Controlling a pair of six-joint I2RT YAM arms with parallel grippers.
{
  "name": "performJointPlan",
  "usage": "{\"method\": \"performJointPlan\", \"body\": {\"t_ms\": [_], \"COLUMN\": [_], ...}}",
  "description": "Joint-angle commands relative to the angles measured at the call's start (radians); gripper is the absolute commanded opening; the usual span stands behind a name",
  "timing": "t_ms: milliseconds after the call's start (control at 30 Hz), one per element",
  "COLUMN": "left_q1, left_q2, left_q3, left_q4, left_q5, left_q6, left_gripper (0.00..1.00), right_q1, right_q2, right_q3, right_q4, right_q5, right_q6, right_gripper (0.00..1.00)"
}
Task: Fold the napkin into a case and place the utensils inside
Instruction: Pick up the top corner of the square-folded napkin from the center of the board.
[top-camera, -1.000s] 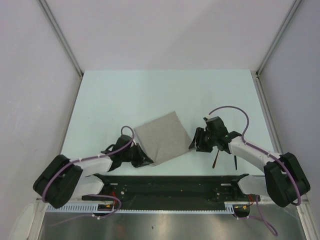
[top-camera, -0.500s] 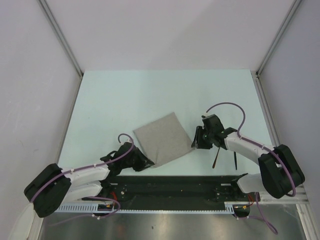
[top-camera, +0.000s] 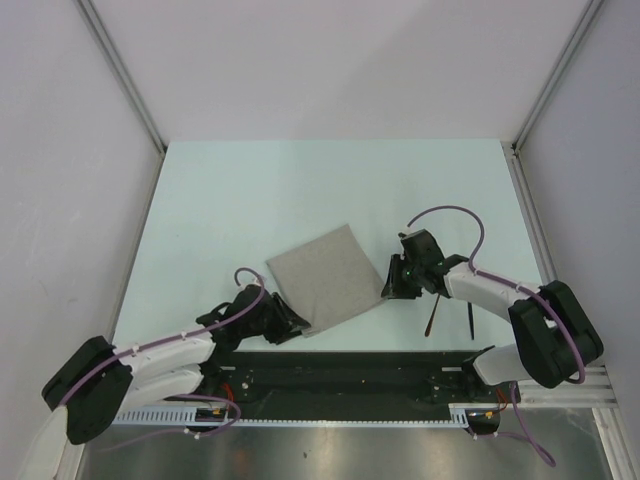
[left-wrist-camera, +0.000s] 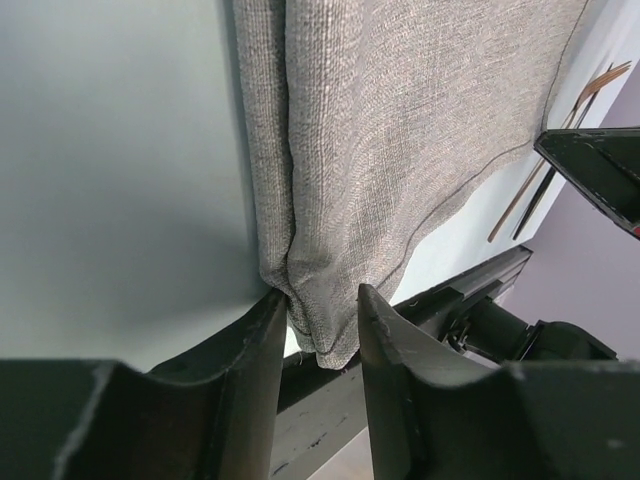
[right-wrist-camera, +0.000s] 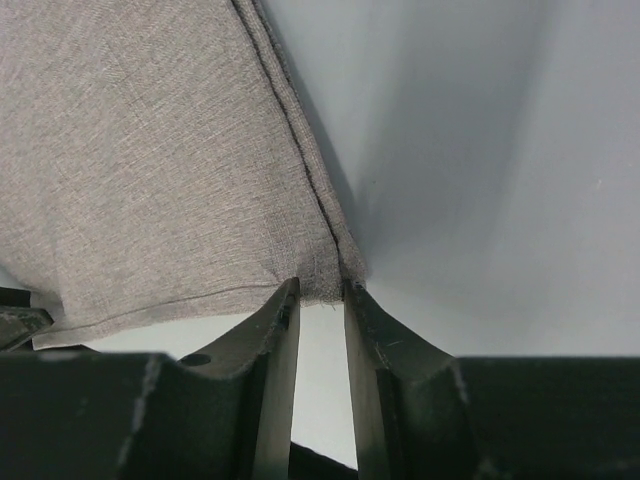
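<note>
1. Top view: the napkin (top-camera: 328, 277) lies flat on the pale table (top-camera: 300, 190), turned so that its corners point near, far, left and right. It sits in the near half of the table, between the two arms. The left gripper (top-camera: 295, 325) is low at the napkin's near corner, and the right gripper (top-camera: 387, 290) is at its right corner. The utensils lie on bare table to the right of the cloth, clear of it. The copper fork (top-camera: 432, 318) is nearer the napkin and the black piece (top-camera: 470, 325) lies just beyond it. How far either gripper is parted cannot be read from here.

2. Left wrist view: the cloth shows as two layers, with a fold line running away from the camera. Its near corner sits between the fingers (left-wrist-camera: 262, 335), which stand partly apart around it rather than pressed flat together. The fork and the black piece show side by side at the upper right.

3. Right wrist view: the fingers (right-wrist-camera: 283, 325) are drawn in to a narrow slit, with pale table showing through it. The napkin's hemmed corner reaches just into the tips. I cannot tell whether it is pinched.
</note>
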Motion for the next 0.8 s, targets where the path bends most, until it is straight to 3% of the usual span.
{"method": "performJointPlan", "body": {"t_ms": [0, 200, 300, 467, 600, 767], "left_q1": [-0.007, -0.007, -0.007, -0.005, -0.002, 0.018], "left_q2": [-0.048, -0.160, -0.202, -0.158, -0.127, -0.112], "left_q3": [0.005, 0.092, 0.160, 0.270, 0.306, 0.332], "left_q4": [-0.134, -0.352, -0.416, -0.461, -0.457, -0.454], "left_q5": [-0.016, -0.091, -0.134, -0.185, -0.190, -0.176], "left_q6": [0.026, 0.133, 0.191, 0.266, 0.294, 0.317], "left_gripper": [0.41, 0.42, 0.42, 0.43, 0.43, 0.43], "right_q1": [0.004, 0.005, 0.011, 0.030, 0.034, 0.044], "right_q2": [0.020, 0.011, 0.003, 0.001, 0.006, 0.023], "right_q3": [0.039, 0.049, 0.065, 0.103, 0.117, 0.144], "right_q4": [0.030, 0.009, -0.005, -0.059, -0.076, -0.079], "right_q5": [-0.006, 0.006, 0.012, 0.036, 0.046, 0.026], "right_q6": [-0.013, -0.029, -0.033, -0.047, -0.053, -0.069], "right_gripper": [0.29, 0.28, 0.18, 0.15, 0.08, 0.06]}}
